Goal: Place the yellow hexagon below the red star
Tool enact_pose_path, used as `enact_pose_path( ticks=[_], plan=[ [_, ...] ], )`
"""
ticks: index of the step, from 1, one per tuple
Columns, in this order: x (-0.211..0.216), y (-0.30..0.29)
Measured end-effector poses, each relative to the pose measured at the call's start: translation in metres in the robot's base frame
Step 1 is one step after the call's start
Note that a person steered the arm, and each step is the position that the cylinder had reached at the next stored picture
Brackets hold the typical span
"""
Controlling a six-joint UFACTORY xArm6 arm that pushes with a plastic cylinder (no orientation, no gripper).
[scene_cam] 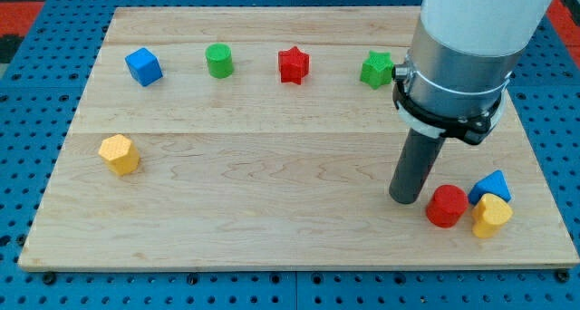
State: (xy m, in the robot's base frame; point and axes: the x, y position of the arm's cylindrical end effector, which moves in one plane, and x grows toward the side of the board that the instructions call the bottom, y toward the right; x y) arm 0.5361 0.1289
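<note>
The yellow hexagon [119, 154] lies at the view's left, in the lower half of the wooden board [272, 210]. The red star [293, 64] sits near the board's top edge, about the middle. My tip [405, 199] rests on the board at the lower right, far to the right of the yellow hexagon and well below and right of the red star. It stands just left of a red cylinder [447, 207], very close to it.
A blue cube [143, 66], a green cylinder [218, 61] and a green star [376, 70] share the top row with the red star. A blue triangular block [492, 185] and a second yellow block [490, 216] crowd right of the red cylinder.
</note>
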Motion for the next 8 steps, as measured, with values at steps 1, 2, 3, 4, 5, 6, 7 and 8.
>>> enact_pose_path(
  ticks=[1,2,3,4,5,6,7,8],
  plan=[
    [0.000,0.027],
    [0.000,0.046],
    [-0.002,0.013],
    [-0.024,-0.064],
    [-0.051,-0.140],
    [-0.080,-0.213],
    [-0.099,-0.295],
    [-0.098,-0.383]
  ],
)
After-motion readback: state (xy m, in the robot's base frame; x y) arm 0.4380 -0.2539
